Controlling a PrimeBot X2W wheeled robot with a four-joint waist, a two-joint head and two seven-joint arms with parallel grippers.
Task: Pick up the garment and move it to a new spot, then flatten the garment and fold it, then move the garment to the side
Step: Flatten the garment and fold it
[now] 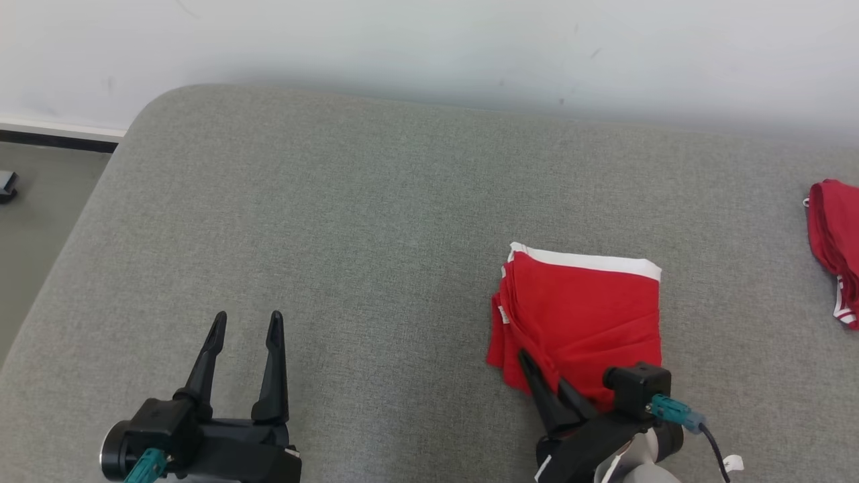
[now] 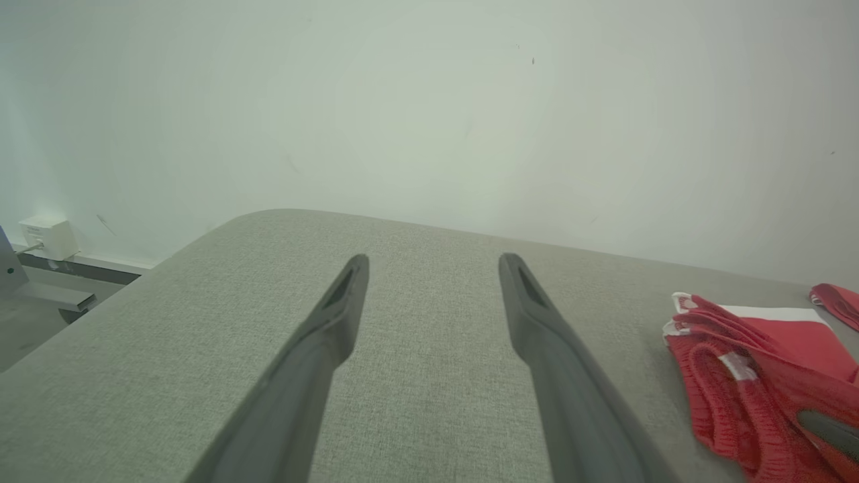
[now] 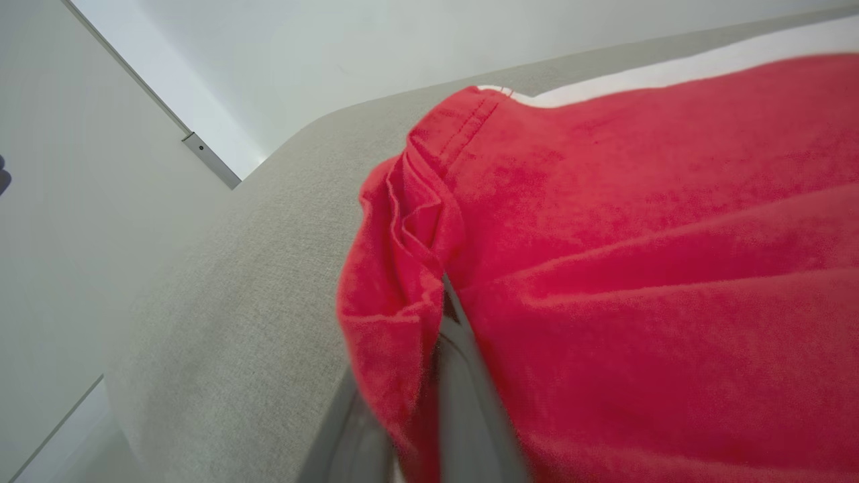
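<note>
The garment [image 1: 584, 308] is a red piece with a white band along its far edge. It lies folded into a rough square on the grey cushion [image 1: 335, 221], right of centre. My right gripper [image 1: 541, 367] is at its near left corner, shut on a fold of the red cloth. In the right wrist view the fabric [image 3: 637, 268] drapes over and between the fingers [image 3: 463, 376]. My left gripper [image 1: 247, 315] hovers open over bare cushion at the lower left, far from the garment [image 2: 758, 362], with nothing between its fingers [image 2: 322, 335].
A second red garment [image 1: 835, 241] lies at the cushion's right edge, also seen past the folded one [image 2: 839, 298]. The cushion's rounded left edge drops to the floor [image 1: 40, 221]. A pale wall [image 1: 429, 47] runs behind. A small white box [image 2: 47, 236] sits low on it.
</note>
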